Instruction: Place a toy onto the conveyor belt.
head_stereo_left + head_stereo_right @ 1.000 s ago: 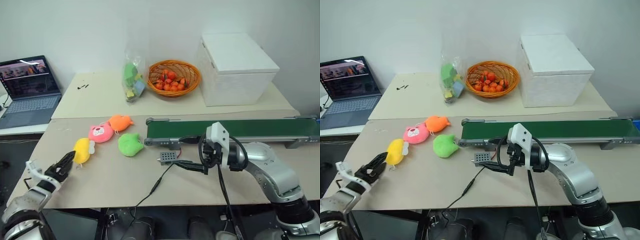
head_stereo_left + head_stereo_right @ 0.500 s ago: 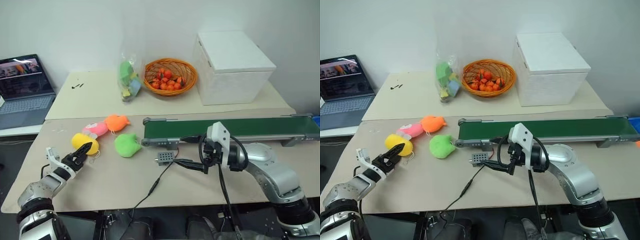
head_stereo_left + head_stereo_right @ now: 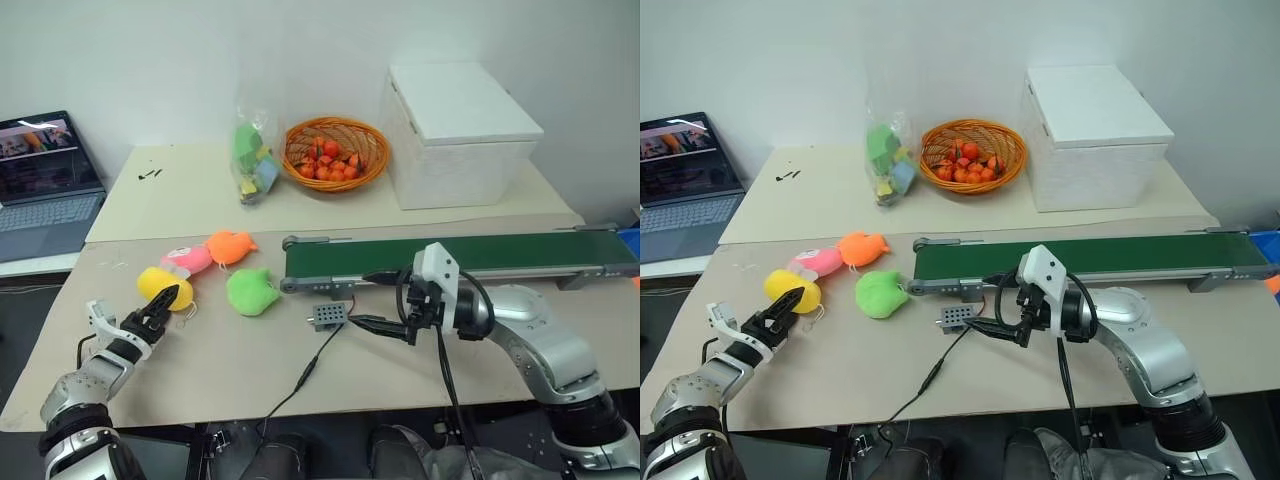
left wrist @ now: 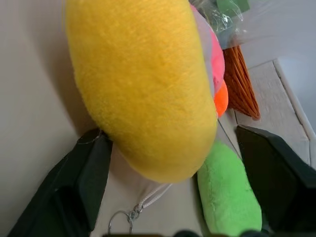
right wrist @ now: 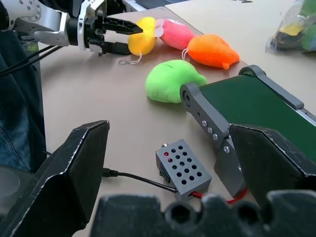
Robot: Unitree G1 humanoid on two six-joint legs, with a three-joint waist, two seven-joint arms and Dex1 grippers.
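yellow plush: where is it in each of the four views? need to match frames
Left eye view: yellow plush at left, near table edge, at the left end effector.
Right eye view: same spot, left of the green plush.
Left wrist view: close up, between the two fingers.
Right wrist view: far side, at the left end effector.
Shared landmark: the green plush.

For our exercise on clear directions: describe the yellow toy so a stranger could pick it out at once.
Find the long green conveyor belt; a row of soft toys lies off its left end. The yellow toy is the outermost, between the fingers of the left gripper, beside a pink toy. It alone is plain yellow and oval.
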